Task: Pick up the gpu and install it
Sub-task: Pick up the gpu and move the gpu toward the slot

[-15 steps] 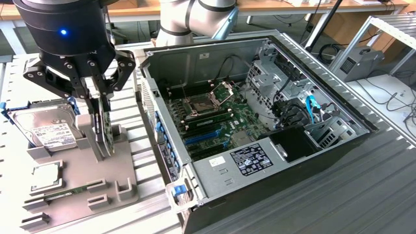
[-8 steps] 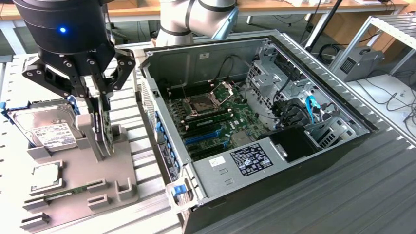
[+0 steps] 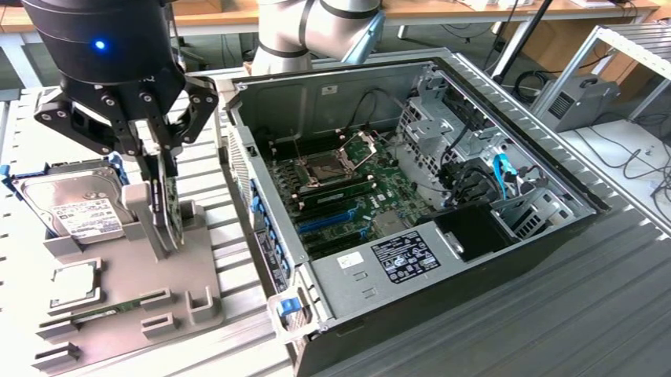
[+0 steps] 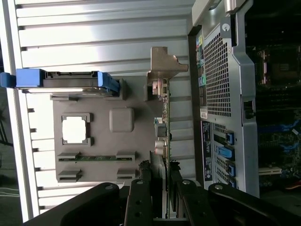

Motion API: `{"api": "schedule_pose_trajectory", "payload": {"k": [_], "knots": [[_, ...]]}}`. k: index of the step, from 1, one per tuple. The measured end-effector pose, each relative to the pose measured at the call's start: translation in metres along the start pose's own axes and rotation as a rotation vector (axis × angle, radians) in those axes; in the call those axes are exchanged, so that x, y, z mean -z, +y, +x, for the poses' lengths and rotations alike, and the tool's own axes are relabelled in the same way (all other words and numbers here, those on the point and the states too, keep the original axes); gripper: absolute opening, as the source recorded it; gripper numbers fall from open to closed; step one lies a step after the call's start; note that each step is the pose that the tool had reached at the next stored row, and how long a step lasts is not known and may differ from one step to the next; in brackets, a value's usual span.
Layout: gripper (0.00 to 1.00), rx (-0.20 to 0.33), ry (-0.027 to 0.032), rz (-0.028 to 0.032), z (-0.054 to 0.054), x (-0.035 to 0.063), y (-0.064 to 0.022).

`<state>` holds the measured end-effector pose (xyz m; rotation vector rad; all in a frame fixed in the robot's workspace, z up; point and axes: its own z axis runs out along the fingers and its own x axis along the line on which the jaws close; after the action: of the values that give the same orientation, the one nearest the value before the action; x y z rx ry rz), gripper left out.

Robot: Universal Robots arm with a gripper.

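The gpu (image 3: 165, 208) stands on edge in a slot of the grey fixture (image 3: 137, 275), to the exterior view's left of the open computer case (image 3: 545, 259). My gripper (image 3: 159, 184) reaches down from above, its two fingers pressed against the card's two faces, shut on it. In the wrist view the gpu (image 4: 162, 117) shows edge-on, with its silver end bracket (image 4: 164, 63) at the far end and my gripper (image 4: 161, 181) clasping it over the grey fixture (image 4: 103, 101). Whether the card has left its slot, I cannot tell.
The fixture also carries a hard drive (image 3: 78, 208) in a blue caddy (image 4: 61, 79), a square processor (image 3: 74, 284) and a memory stick (image 3: 105, 308). Inside the case lies the motherboard (image 3: 367, 192) with blue slots (image 3: 325, 224). The case's perforated rear wall (image 4: 221, 75) stands close beside the card.
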<state>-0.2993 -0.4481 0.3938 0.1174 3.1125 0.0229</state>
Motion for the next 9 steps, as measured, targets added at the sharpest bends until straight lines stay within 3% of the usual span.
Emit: {"api": "schedule_pose_trajectory", "payload": {"k": [9], "knots": [[0.26, 0.0, 0.0, 0.0, -0.0001, 0.0024, 0.0]]}}
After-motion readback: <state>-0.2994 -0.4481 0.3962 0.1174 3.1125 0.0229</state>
